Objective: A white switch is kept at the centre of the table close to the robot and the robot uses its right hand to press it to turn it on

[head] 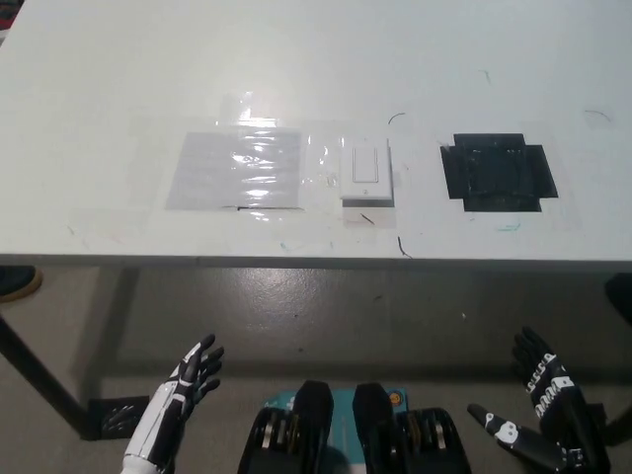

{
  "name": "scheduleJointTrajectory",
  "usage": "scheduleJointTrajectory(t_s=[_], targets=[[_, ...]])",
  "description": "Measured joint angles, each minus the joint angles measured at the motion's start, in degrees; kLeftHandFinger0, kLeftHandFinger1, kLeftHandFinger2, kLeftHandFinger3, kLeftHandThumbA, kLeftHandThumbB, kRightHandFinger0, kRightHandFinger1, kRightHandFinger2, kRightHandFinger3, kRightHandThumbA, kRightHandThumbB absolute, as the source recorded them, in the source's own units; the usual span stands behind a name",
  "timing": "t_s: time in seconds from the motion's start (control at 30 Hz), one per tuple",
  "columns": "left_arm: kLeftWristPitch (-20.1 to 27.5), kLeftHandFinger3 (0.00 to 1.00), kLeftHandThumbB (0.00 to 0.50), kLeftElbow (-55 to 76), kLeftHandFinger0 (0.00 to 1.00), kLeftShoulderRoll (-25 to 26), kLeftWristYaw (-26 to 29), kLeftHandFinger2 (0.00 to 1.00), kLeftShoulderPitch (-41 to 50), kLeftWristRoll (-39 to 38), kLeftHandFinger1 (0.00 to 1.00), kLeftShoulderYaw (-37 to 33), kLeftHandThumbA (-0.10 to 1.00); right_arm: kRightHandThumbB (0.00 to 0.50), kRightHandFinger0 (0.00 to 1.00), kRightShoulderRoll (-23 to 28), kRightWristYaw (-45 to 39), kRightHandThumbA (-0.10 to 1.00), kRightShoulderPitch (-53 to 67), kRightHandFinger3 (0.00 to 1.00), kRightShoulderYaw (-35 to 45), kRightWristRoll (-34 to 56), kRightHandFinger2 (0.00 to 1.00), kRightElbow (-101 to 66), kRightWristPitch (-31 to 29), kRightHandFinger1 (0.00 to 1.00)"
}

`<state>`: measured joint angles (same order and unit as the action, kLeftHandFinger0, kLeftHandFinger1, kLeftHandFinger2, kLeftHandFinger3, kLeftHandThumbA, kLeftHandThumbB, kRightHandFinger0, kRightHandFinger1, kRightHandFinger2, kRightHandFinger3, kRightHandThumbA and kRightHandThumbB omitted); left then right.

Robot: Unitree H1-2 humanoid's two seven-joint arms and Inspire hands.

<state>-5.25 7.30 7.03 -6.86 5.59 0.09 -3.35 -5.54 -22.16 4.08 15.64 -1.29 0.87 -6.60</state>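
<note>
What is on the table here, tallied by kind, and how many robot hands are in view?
White switch: 1
Clear plastic sheet: 1
Black tape patch: 1
Robot hands, both open below the table edge: 2, left hand and right hand
Total: 5

Right hand (546, 420) cropped at bottom edge
</note>
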Motion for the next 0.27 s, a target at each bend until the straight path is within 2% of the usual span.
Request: scheduleJointTrajectory(t_s=[0.27], targets=[[0.05, 1.00, 0.012, -0.01, 1.00, 0.06, -0.56, 1.00, -0.01, -0.03, 1.00, 0.03, 1.00, 0.000, 1.00, 1.98, 2.51, 0.82, 0.63, 1.00, -3.21, 0.29, 1.00, 0.20, -1.56, 1.00]])
